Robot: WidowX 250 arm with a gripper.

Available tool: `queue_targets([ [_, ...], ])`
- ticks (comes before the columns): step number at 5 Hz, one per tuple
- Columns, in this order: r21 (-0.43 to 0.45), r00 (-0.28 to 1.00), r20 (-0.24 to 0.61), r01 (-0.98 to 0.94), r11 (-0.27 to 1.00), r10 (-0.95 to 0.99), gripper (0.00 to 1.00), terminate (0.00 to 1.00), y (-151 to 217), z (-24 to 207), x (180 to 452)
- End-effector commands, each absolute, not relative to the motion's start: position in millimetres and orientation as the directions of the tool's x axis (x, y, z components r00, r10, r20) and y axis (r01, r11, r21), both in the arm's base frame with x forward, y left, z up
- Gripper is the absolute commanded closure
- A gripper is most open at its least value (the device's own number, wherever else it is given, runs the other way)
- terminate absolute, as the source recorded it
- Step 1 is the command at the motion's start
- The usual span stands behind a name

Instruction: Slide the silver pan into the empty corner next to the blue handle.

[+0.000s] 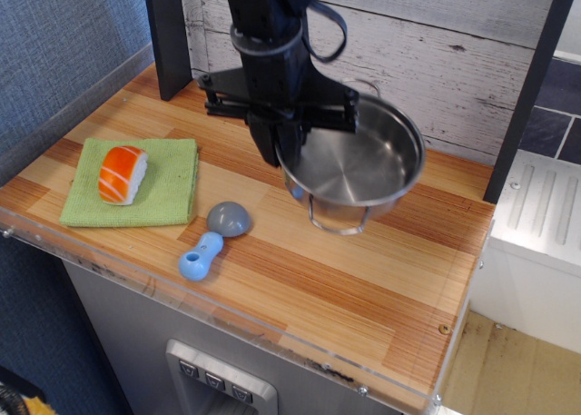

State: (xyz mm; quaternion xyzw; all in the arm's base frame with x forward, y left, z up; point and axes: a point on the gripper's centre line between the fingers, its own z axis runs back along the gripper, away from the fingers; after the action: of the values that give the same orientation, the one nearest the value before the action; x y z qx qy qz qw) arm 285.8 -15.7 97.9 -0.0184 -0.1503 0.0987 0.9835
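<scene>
Gripping the silver pan (356,168) by its near-left rim, the gripper (283,150) has its jaws clamped on the metal, which lets the arm carry the pan instead of pushing it. From the single view, the pan appears lifted and tilted, just right of and beyond the blue handle (200,256). The arm reaches down from the back wall, wrist nearly vertical. Right of the handle, the empty corner (408,329) of the counter (300,279) lies bare, so most of the trip remains. Left of the handle, a green cloth (168,192) holds a sushi piece (121,173).
</scene>
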Motion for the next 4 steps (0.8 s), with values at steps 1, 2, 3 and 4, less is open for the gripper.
queue_targets([
  [1, -0.055, 0.946, 0.296, -0.124, 0.991, 0.135, 1.00, 0.00, -26, 89, 256],
  [2, -0.043, 0.951, 0.280, -0.122, 0.992, 0.129, 1.00, 0.00, -28, 75, 255],
  [3, -0.033, 0.957, 0.267, -0.105, 0.994, 0.110, 1.00, 0.00, -33, 66, 260],
  [4, -0.024, 0.967, 0.242, -0.071, 0.997, 0.075, 1.00, 0.00, -42, 50, 260],
])
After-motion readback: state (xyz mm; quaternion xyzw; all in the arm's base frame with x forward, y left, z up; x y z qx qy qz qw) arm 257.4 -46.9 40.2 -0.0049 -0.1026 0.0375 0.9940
